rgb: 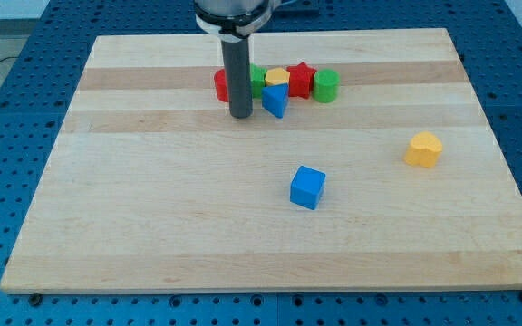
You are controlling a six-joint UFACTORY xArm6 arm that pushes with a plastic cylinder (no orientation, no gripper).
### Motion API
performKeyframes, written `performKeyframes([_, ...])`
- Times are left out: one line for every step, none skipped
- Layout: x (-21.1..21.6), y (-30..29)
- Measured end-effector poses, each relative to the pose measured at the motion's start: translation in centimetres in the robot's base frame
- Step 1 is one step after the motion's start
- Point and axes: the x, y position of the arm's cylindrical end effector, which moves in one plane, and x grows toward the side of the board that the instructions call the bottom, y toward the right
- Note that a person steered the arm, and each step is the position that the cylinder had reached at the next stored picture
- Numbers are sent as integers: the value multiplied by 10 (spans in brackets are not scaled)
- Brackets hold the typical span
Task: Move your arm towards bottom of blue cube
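Note:
The blue cube (307,187) sits on the wooden board (152,226), a little right of the middle. My tip (241,116) is at the lower end of the dark rod, well up and to the left of the blue cube. It stands just left of a blue triangular block (275,100), in front of a cluster of blocks.
The cluster near the view's top holds a red block (220,85), a green block (258,77), a yellow block (277,76), a red star (301,79) and a green cylinder (325,85). A yellow block (423,149) lies at the right.

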Motion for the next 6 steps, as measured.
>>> performKeyframes([0,-1])
performKeyframes([-1,5])
performKeyframes([-1,17])
performKeyframes([14,20])
performKeyframes([73,20])
performKeyframes([128,20])
